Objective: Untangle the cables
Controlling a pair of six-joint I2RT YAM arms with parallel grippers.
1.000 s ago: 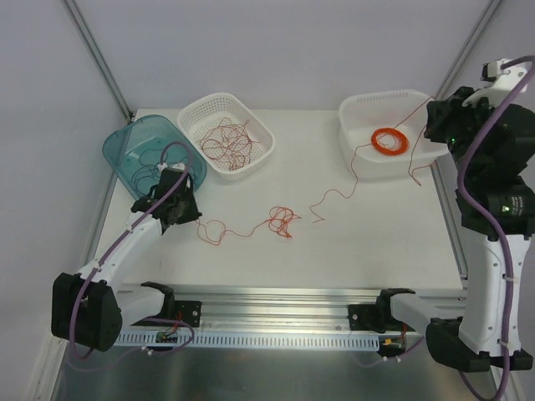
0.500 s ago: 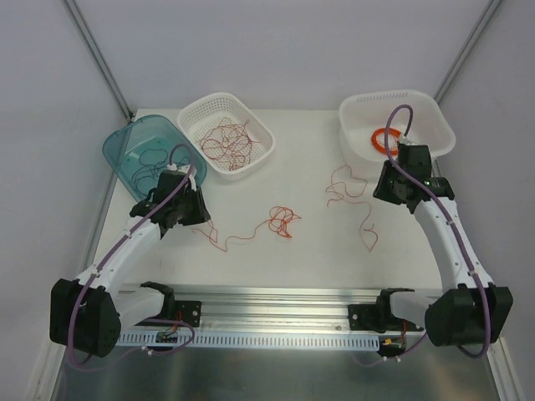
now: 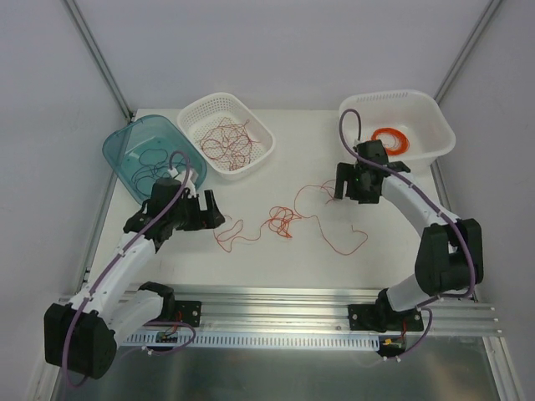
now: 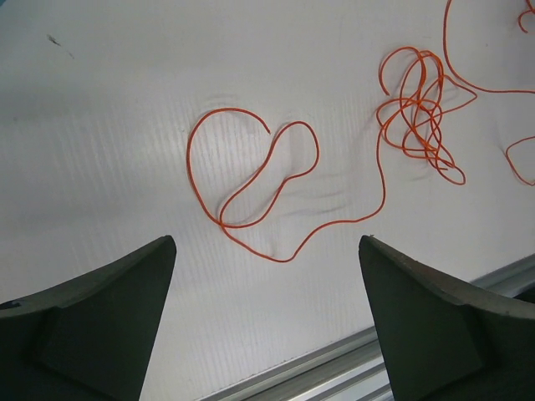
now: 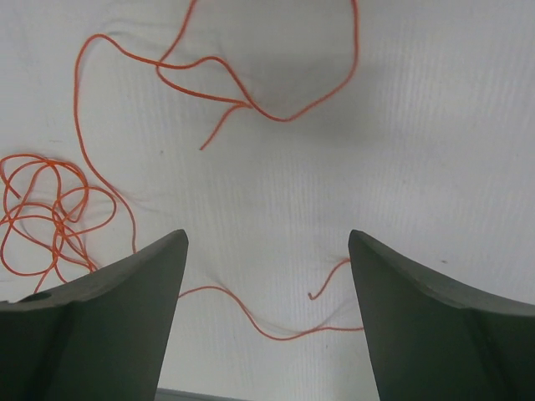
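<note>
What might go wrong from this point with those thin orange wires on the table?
The orange cables lie thin and flat on the table; the open left end effector or right end effector may close on nothing.
Their middle clump is knotted; pulling the ends apart might tighten it.
One strand lies near the front rail and could snag there.

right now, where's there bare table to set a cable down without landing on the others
Bare: the far strip of table between the white basket and the white tub, and the near strip between the cables and the rail. Crowded: the middle, where the cables sprawl from the left gripper to the right gripper.
</note>
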